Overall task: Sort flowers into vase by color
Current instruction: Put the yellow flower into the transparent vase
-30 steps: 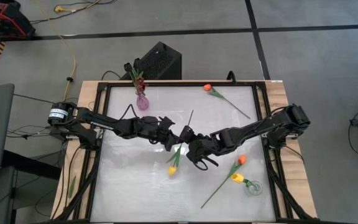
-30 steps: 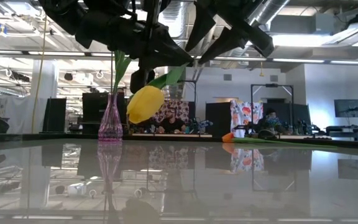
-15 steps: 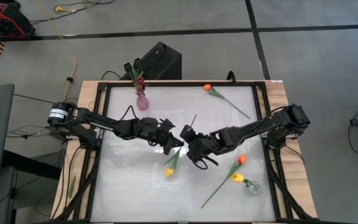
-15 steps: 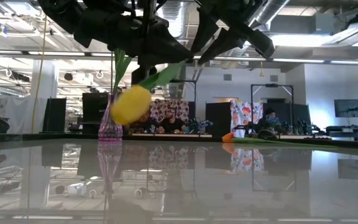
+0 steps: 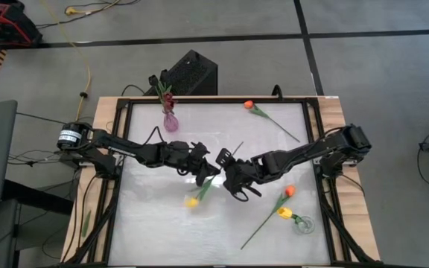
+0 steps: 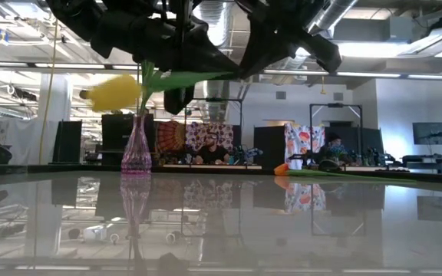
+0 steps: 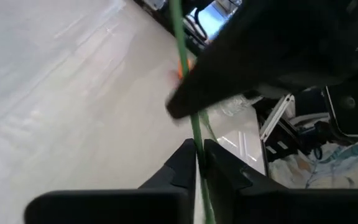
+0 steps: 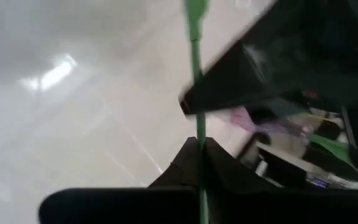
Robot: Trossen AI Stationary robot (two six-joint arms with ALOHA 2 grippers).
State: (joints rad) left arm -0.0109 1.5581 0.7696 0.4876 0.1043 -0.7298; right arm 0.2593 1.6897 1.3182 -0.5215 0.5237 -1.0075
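The big white table (image 5: pixel 155 223) fills the middle of the high view. Two dark arms reach in from its two sides and meet near the middle, both stretched out long and low.

The left arm (image 5: pixel 136 150) comes from the left edge. Its left gripper (image 5: pixel 208 170) is squeezed tight on the thin green stem of a yellow tulip (image 5: pixel 192 201). In the left wrist view the two fingers (image 7: pixel 219 165) press together with the stem between them.

The right arm (image 5: pixel 304 155) comes from the right edge and bends down toward the middle. Its right gripper (image 5: pixel 226 165) is also pinched on the same stem, just beside the left one. In the right wrist view the stem runs straight up from between its closed fingers (image 8: pixel 219 163).

The yellow tulip is up in the air. In the low view its head (image 6: pixel 116 91) hangs above the table, looking blurry.

A pink vase (image 5: pixel 170 121) with dark red flowers (image 5: pixel 167 97) stands near the far edge. A clear vase (image 5: pixel 302 223) near the right front corner holds one yellow flower (image 5: pixel 284 213). An orange tulip (image 5: pixel 290 191) lies just beside it. Another orange tulip (image 5: pixel 249 105) lies near the far right edge.
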